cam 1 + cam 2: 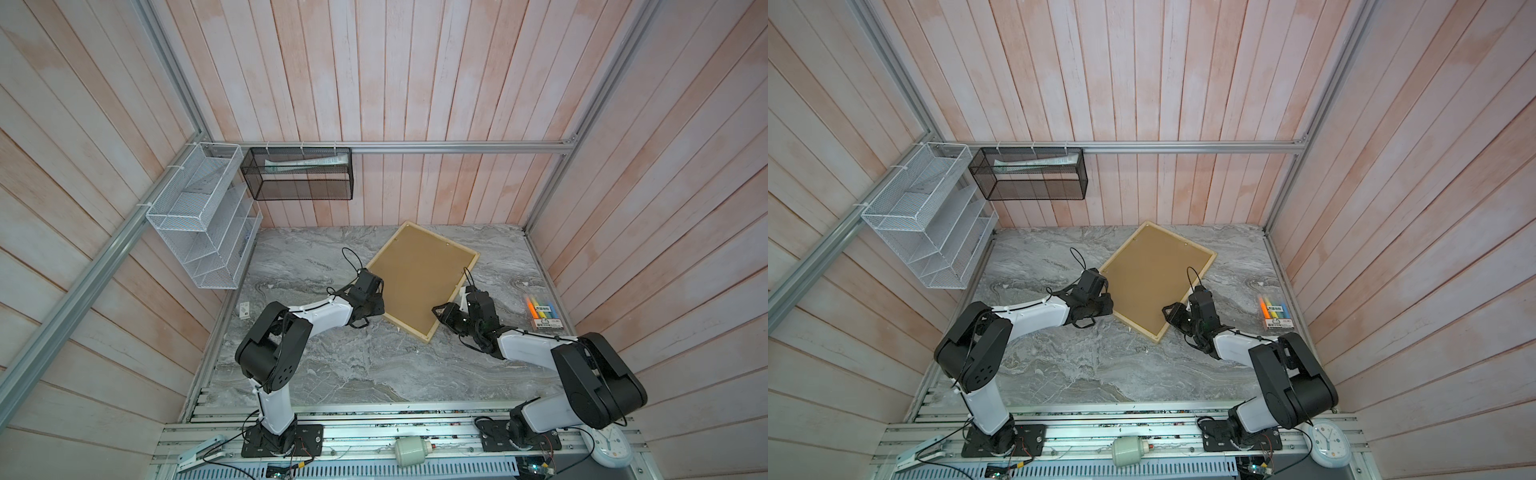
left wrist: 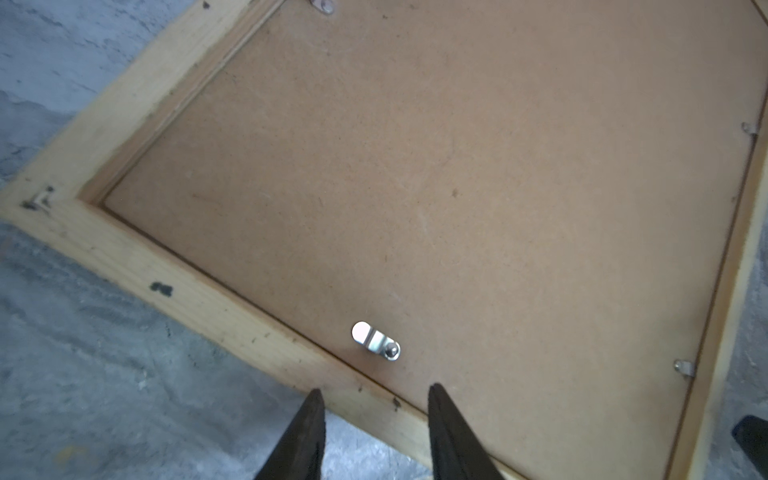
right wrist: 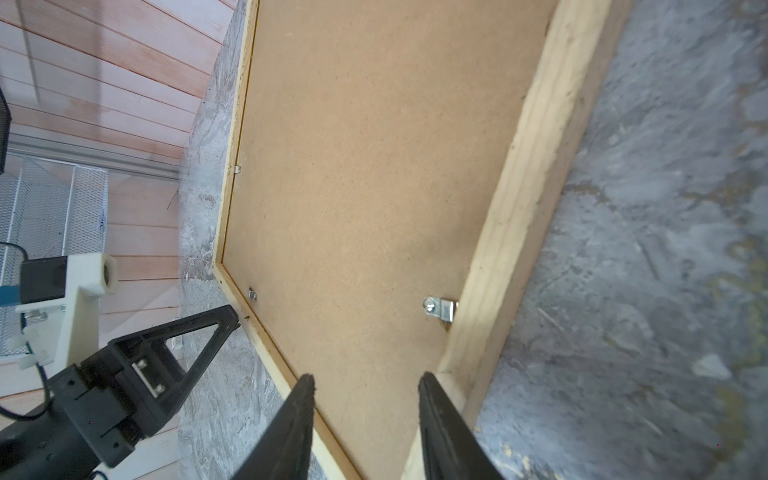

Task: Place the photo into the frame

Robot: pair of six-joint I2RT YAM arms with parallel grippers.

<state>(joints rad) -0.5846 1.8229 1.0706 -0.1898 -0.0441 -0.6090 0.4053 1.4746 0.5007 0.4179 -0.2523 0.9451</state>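
Note:
The frame lies flat on the marble table with its brown fibreboard back up and pale wood rails around it. The photo is out of view. My left gripper is open at the frame's left rail, near a small metal clip. One fingertip shows over the rail's outer edge and one over the board. My right gripper is open at the frame's near right corner, by another clip. Nothing is between either pair of fingers. The left gripper also shows in the right wrist view.
A pack of coloured markers lies by the right wall. A white mesh rack and a black mesh basket hang at the back left. A small white tag lies near the left edge. A clock sits at the front rail.

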